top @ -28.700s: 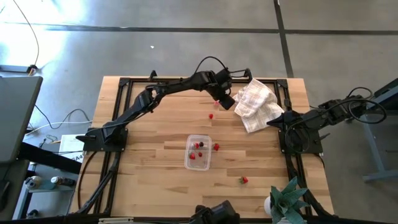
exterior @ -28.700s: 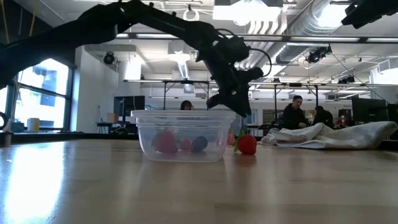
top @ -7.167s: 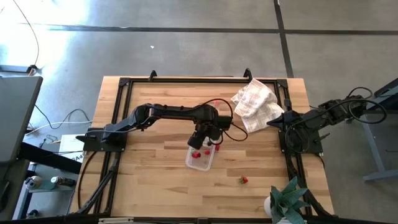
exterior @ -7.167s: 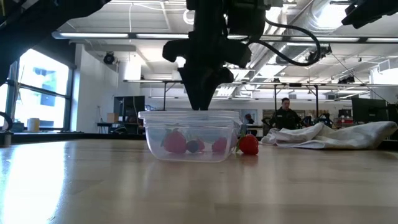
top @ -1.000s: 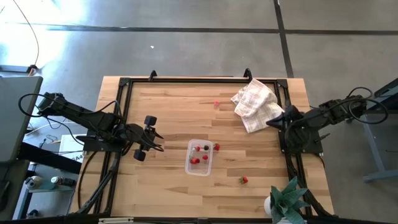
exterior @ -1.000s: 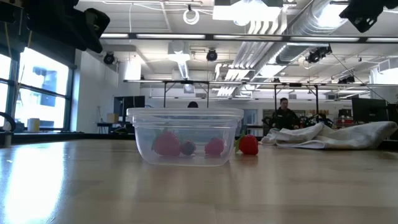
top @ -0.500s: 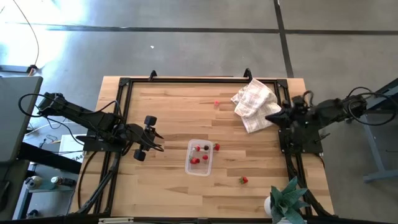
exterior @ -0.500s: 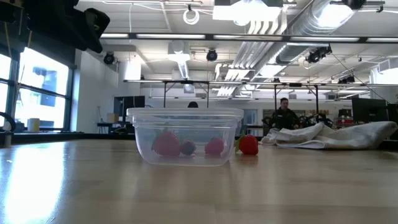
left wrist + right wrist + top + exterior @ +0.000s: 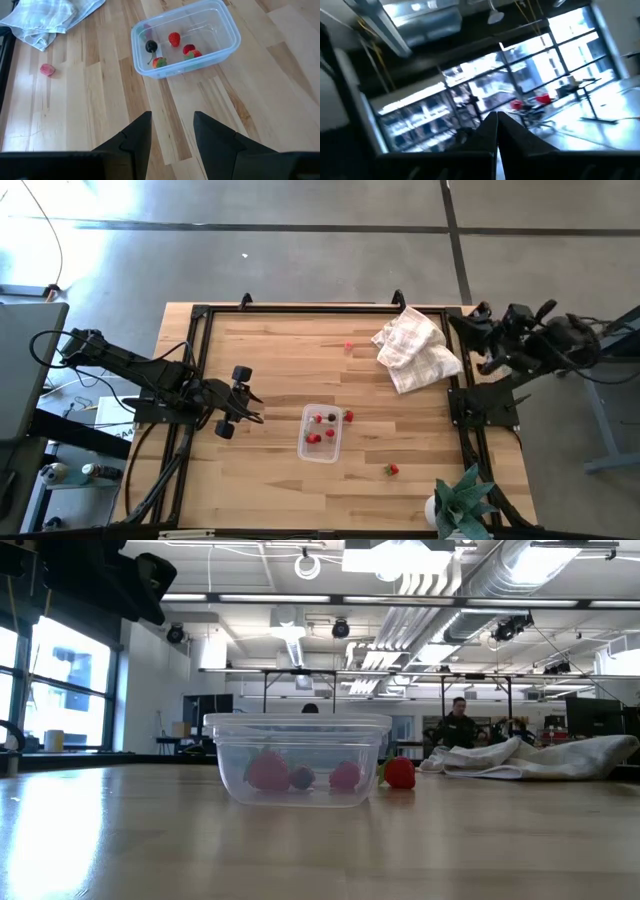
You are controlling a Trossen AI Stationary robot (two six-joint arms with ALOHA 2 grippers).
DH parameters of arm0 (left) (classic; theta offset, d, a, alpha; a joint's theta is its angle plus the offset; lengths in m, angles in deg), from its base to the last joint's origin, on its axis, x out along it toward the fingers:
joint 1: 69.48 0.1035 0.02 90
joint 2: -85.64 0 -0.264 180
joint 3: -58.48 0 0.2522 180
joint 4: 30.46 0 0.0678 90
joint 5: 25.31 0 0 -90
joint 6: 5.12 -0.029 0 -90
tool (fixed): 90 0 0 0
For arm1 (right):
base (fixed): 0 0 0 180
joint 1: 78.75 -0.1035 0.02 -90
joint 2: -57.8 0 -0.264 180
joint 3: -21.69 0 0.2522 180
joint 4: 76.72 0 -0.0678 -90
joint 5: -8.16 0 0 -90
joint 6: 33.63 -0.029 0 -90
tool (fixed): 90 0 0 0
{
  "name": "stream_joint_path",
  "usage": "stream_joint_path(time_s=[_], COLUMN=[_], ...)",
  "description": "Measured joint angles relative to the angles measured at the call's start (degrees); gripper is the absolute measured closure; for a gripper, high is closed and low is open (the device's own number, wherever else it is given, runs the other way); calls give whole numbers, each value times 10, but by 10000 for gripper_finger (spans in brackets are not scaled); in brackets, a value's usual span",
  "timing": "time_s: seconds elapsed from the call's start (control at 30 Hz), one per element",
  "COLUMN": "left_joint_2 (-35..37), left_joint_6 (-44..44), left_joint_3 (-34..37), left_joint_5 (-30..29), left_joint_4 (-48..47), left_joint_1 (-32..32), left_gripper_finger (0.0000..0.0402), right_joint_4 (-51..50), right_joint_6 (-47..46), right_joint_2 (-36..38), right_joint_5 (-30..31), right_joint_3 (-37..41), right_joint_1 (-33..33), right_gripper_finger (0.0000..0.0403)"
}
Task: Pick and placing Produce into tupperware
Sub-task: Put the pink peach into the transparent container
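A: Right gripper (image 9: 478, 311) has lifted, fingers pressed together. Left gripper (image 9: 250, 406) waits, spread, empty.

B: Tub (image 9: 320, 432) lies beside left gripper; loose berry (image 9: 393, 469) beyond. Risk: right arm snags cloth (image 9: 413, 348) below.

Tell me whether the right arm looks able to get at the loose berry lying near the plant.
Probably yes. The berry lies alone on bare table on the right arm's side, nothing over it. The right gripper, shut, is raised by the cloth and must open first.

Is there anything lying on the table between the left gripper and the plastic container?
No. In the high view, the stretch between the left gripper and the tupperware is bare wood. The left wrist view shows the same between its open jaws and the container.
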Motion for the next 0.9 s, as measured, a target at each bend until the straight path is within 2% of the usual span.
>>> stream_joint_path(time_s=[0.17,0.33,0.47,0.67,0.77,0.9], left_joint_2=[0,0,0,0,0,0], left_joint_6=[0,0,0,0,0,0], left_joint_3=[0,0,0,0,0,0], left_joint_5=[0,0,0,0,0,0], left_joint_4=[0,0,0,0,0,0], left_joint_1=[0,0,0,0,0,0], left_gripper_finger=[266,266,266,266,266,266], right_joint_4=[-144,-319,-436,-547,-581,-626], right_joint_6=[1,-12,-50,-46,-52,-65], right_joint_2=[-93,-211,-306,-445,-515,-608], right_joint_5=[0,-17,-87,-247,-323,-359], right_joint_3=[-131,-283,-392,-501,-533,-567], right_joint_1=[79,211,333,490,545,584], right_gripper_finger=[392,368,355,352,352,352])
